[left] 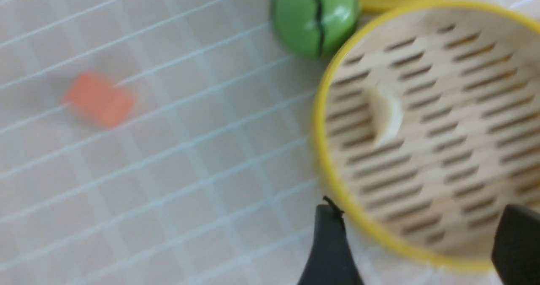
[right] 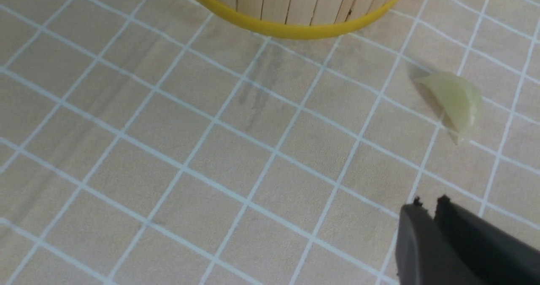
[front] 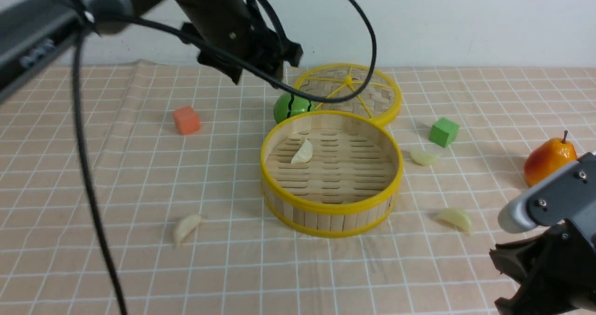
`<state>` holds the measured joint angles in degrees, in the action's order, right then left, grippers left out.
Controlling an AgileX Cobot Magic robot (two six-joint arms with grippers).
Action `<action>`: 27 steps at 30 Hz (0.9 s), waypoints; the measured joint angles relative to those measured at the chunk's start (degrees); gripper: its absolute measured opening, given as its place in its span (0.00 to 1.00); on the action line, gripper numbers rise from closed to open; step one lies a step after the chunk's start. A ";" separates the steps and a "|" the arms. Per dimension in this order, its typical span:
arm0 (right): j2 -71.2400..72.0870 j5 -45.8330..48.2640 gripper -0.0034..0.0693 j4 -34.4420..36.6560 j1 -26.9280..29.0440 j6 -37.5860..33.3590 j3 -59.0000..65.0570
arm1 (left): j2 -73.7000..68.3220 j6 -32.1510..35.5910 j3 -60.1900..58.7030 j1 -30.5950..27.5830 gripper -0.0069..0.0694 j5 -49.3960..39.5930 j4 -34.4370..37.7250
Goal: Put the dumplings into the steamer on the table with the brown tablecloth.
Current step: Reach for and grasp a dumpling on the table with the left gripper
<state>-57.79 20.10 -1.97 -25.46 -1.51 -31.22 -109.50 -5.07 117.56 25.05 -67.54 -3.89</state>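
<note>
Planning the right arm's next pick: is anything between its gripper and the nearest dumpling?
Nothing visible. Only checked cloth lies between the right gripper and that dumpling; the steamer stands off to one side.

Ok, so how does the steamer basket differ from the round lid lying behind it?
The steamer has an upright wood-strip wall; the lid is flat. The steamer's floor is slatted; the lid is woven, with yellow spokes. The steamer holds one dumpling; the lid carries none. Both are round, bamboo-coloured and yellow-rimmed.
</note>
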 joint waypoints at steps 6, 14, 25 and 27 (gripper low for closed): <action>-0.01 0.00 0.14 1.97 0.00 0.00 0.00 | 6.93 -0.88 -14.00 -4.10 0.64 -2.95 1.48; -0.06 -0.06 0.14 4.58 0.00 0.00 0.00 | 6.59 0.23 -39.81 -7.16 0.63 16.16 2.45; -0.06 1.27 0.16 7.00 0.00 0.00 0.00 | -0.99 -1.47 -45.12 -7.16 0.39 28.78 -0.85; -0.06 1.42 0.16 7.20 0.00 0.00 0.00 | -0.99 -2.46 -45.06 -7.16 0.37 28.82 -1.05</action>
<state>-57.85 21.52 5.23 -25.46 -1.51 -31.22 -110.48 -7.52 72.50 17.89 -38.72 -4.94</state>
